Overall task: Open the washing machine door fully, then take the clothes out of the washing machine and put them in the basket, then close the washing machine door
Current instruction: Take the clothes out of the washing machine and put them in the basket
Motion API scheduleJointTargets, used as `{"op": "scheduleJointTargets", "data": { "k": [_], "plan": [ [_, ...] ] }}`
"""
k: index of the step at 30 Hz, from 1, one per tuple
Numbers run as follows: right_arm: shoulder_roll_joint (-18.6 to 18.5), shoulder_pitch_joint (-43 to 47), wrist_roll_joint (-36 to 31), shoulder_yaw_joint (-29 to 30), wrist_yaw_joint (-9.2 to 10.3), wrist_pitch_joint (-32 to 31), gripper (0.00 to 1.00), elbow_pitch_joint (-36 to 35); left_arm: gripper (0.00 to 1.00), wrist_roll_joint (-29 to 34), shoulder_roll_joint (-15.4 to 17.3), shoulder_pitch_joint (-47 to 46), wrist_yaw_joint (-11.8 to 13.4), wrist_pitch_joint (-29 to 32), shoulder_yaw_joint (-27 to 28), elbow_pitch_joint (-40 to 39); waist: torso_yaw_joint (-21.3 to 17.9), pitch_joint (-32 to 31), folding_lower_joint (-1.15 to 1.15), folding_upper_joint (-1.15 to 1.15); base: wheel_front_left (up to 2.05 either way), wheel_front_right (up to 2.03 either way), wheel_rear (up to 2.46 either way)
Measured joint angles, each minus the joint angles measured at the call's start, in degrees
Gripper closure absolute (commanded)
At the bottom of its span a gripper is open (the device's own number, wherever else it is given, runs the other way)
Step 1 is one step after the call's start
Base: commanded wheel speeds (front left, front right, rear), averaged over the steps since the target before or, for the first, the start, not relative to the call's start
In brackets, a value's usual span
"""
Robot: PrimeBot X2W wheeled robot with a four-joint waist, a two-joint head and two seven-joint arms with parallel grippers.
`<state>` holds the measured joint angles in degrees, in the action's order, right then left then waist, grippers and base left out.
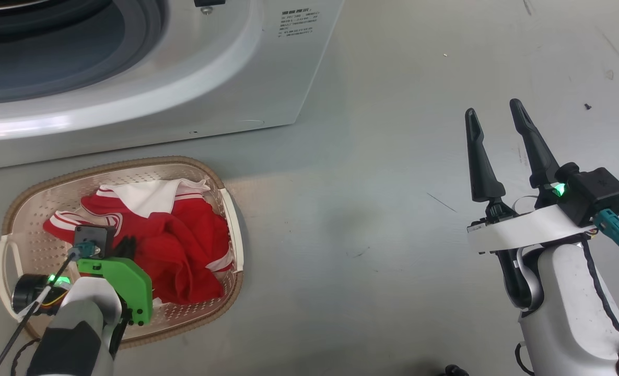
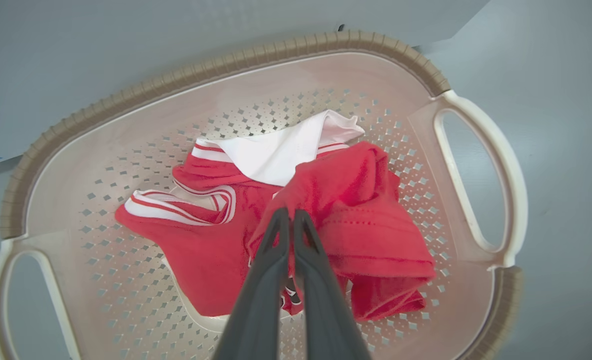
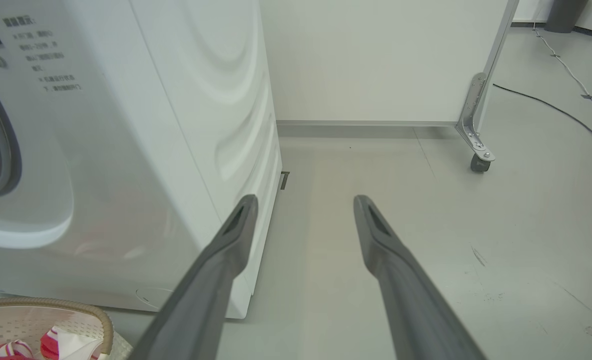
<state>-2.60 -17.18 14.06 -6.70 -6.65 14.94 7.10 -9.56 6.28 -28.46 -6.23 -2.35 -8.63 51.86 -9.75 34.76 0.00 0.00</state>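
Hanging over the basket (image 1: 131, 163) at seven o'clock, the left gripper (image 2: 291, 215) has its fingers pressed together on the red clothes (image 2: 355, 210). I cannot tell whether a fold is pinched. It should part them and lift straight up, so nothing trails out. The right gripper (image 1: 492, 107) stands wide at four o'clock, and the washing machine (image 1: 184, 104) sits at eleven.

Beyond the basket (image 1: 131, 161), the washing machine (image 1: 210, 94) is cut off at the top, its printed lettering (image 1: 296, 23) too small to read. Inside the basket, the left gripper (image 2: 291, 212) hides part of the clothes (image 2: 365, 200); whether its closed tips pinch fabric is unclear.
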Motion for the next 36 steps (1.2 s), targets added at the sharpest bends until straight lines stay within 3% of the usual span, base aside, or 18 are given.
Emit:
{"op": "scheduleJointTargets", "data": {
  "k": [5, 11, 12, 13, 14, 26, 36],
  "plan": [
    [0.0, 0.0, 0.0, 0.1, -0.01, 0.0, 0.00, 0.2, 1.00, 0.1, 0.9, -0.9, 3.2, -1.4, 1.8, 2.0, 0.3, -0.4, 0.00, 0.00, 0.00, 0.00, 0.00],
    [0.0, 0.0, 0.0, 0.2, -0.01, 0.0, 0.00, 0.3, 1.00, 0.1, 1.4, -1.0, 4.1, -2.4, 2.3, 3.7, 0.5, -0.8, 0.00, 0.00, 0.00, 0.00, 0.00],
    [0.0, 0.0, 0.0, 0.3, -0.01, 0.0, 0.00, 0.4, 0.76, 0.1, 1.2, -1.0, 4.1, -2.8, 2.3, 4.1, 0.6, -1.0, 0.00, 0.00, 0.00, 0.00, 0.00],
    [0.0, 0.0, -0.1, 0.5, -0.01, 0.0, 0.00, 0.6, 0.13, 0.1, 1.0, -1.1, 4.1, -3.1, 2.2, 4.6, 0.6, -1.1, 0.00, 0.00, 0.00, 0.00, 0.00],
    [0.0, 0.0, -0.1, 0.6, -0.01, 0.0, 0.00, 0.7, 0.00, 0.1, 0.6, -1.1, 4.1, -3.3, 2.2, 5.1, 0.7, -1.3, 0.00, 0.00, 0.00, 0.00, 0.00],
    [0.0, 0.0, -0.2, 0.8, -0.31, 0.0, 0.00, 1.7, 0.00, 0.0, -1.2, -1.2, 3.9, -7.7, 1.8, 7.9, 2.3, -5.6, 0.00, 0.00, 0.00, 0.00, 0.00],
    [0.0, 0.3, -0.5, 1.9, -0.32, 0.0, 0.00, 3.0, 0.00, -2.0, -2.5, -1.3, 3.3, -11.9, 2.5, 5.8, 5.1, -10.7, 0.00, 0.00, 0.00, 0.00, 0.00]
  ]
}}
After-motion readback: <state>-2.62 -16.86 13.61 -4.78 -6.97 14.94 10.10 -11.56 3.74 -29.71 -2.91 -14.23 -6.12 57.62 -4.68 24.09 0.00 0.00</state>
